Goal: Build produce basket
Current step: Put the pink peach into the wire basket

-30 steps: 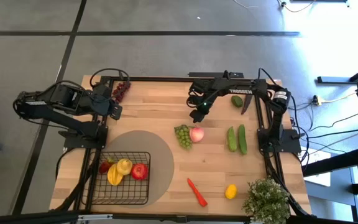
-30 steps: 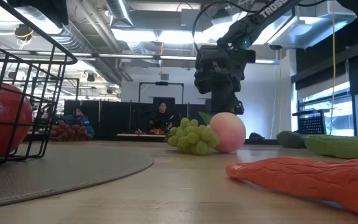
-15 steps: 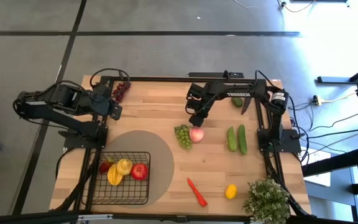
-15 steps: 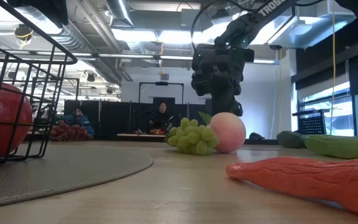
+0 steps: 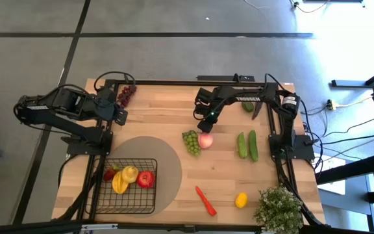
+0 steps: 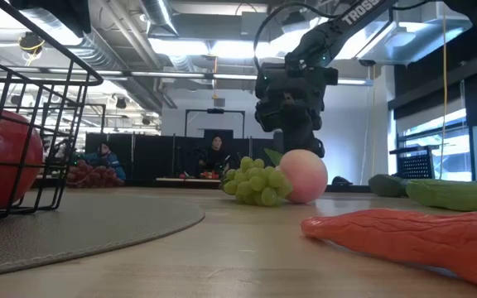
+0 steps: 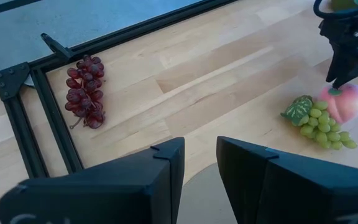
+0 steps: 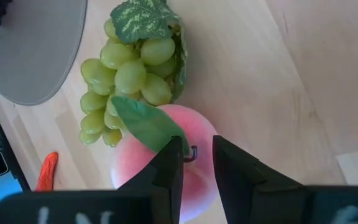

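Nearest the low camera lies the red chili [image 6: 421, 236], flat on the wooden table [image 5: 174, 110], with the round tan mat [image 6: 73, 228] beside it. On the mat's near part stands the basket [image 5: 130, 185], a square of black wire mesh; inside it are a red apple [image 5: 145, 179], 2 yellow fruits [image 5: 125, 177] and a small red piece [image 5: 109, 174] at the side toward the left arm. A lemon [image 5: 241, 200] sits near the chili, just beside the potted plant [image 5: 278, 209] at the table's near corner on the right arm's side.

Farther in, at mid-table, the green grapes [image 5: 191, 142] touch the pink peach [image 5: 205, 140], whose green leaf [image 8: 148, 124] lies over them. 2 green cucumbers [image 5: 247, 145] lie side by side, near the peach but apart from it.

The right gripper [image 8: 196, 163] hangs just above the peach, fingers a narrow gap apart around the stem, holding nothing. Beyond it a small green fruit [image 5: 247, 105] lies near the far edge.

The left gripper [image 7: 199, 163] waits at the table's far left, its fingers slightly parted and empty; the purple grapes [image 5: 126, 95] lie by the far left corner frame. 2 people sit in the room behind
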`<state>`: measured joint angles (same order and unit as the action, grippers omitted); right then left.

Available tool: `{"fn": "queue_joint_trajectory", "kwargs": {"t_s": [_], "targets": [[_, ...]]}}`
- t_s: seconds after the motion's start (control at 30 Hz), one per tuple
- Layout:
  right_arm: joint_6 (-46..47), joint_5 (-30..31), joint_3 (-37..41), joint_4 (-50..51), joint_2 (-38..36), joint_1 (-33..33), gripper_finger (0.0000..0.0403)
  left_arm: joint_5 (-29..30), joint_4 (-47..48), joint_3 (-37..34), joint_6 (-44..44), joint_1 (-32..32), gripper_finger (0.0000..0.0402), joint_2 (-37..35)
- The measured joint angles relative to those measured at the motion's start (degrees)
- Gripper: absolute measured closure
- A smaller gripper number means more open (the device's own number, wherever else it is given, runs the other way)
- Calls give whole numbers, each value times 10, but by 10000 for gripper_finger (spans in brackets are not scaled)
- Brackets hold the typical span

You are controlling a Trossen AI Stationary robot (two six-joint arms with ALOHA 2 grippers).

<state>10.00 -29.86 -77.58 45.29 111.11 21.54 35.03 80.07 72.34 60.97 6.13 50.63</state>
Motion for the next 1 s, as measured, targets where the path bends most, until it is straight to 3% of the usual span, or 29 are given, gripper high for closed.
{"fn": "queue_joint_trajectory", "kwargs": {"t_s": [0.27,0.73,1.0], "targets": [[0,8,0,0,0,-4,326,0,0,0,0,0,318,0],[-13,10,0,0,0,-14,399,0,0,0,-1,0,318,0],[-12,44,-5,1,0,-22,402,0,0,0,-1,0,318,0]]}}
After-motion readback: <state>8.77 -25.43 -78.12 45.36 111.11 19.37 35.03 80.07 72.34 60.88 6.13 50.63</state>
